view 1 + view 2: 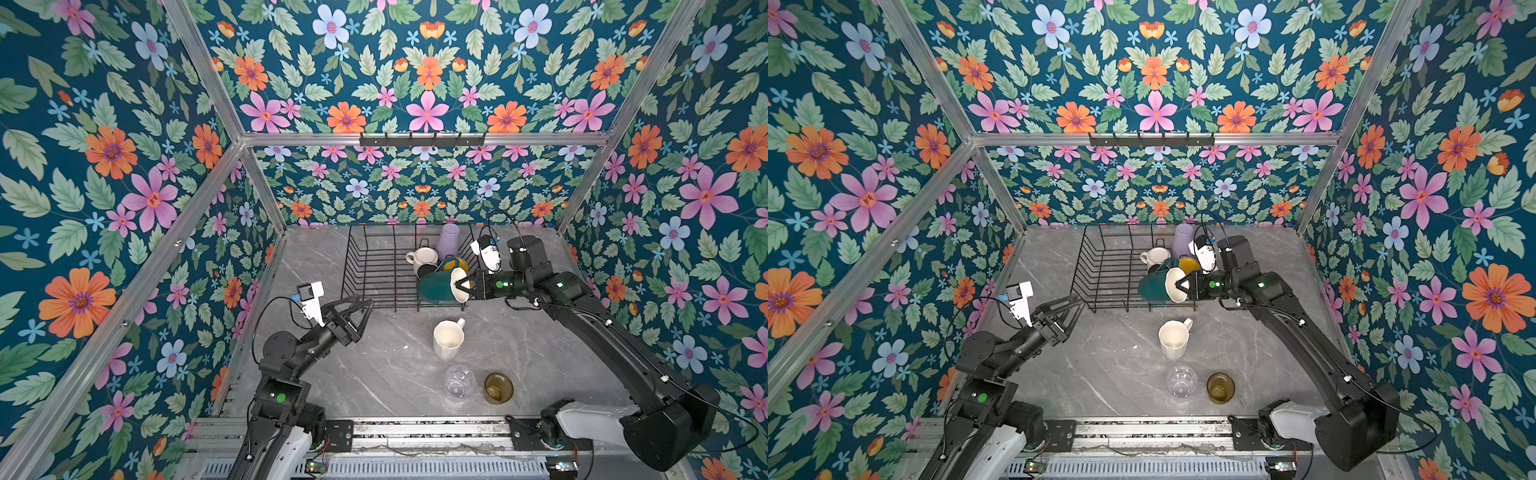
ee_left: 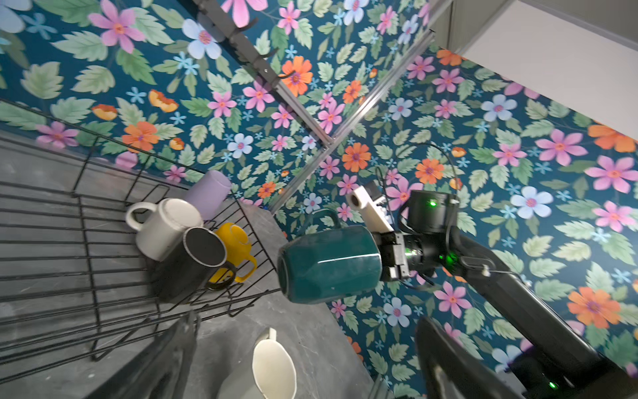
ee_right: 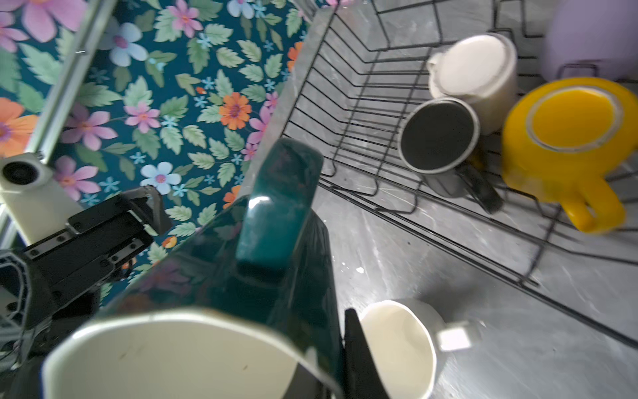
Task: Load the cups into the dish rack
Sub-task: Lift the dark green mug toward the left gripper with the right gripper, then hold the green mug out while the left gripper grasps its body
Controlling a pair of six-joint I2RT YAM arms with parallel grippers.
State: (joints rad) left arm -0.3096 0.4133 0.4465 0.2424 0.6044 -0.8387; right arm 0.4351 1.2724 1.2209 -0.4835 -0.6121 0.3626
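My right gripper (image 1: 459, 286) is shut on the rim of the dark green mug (image 1: 434, 291), one finger (image 3: 355, 352) outside the wall. The mug hangs on its side over the front right corner of the black wire dish rack (image 1: 374, 266). Inside the rack's right end are a lilac tumbler (image 1: 448, 241), a white mug (image 1: 424, 257), a black mug (image 1: 426, 271) and a yellow mug (image 1: 455, 264). On the table stand a cream mug (image 1: 448, 338), a clear glass (image 1: 459, 381) and an amber glass (image 1: 498, 387). My left gripper (image 1: 361, 316) is open and empty at the rack's front left corner.
Grey marble tabletop (image 1: 374, 374) walled by floral panels. A black hook rail (image 1: 422, 140) runs along the back frame bar. The rack's left half holds only wire dividers (image 1: 1096, 266). A metal rail (image 1: 415, 432) borders the table's front edge.
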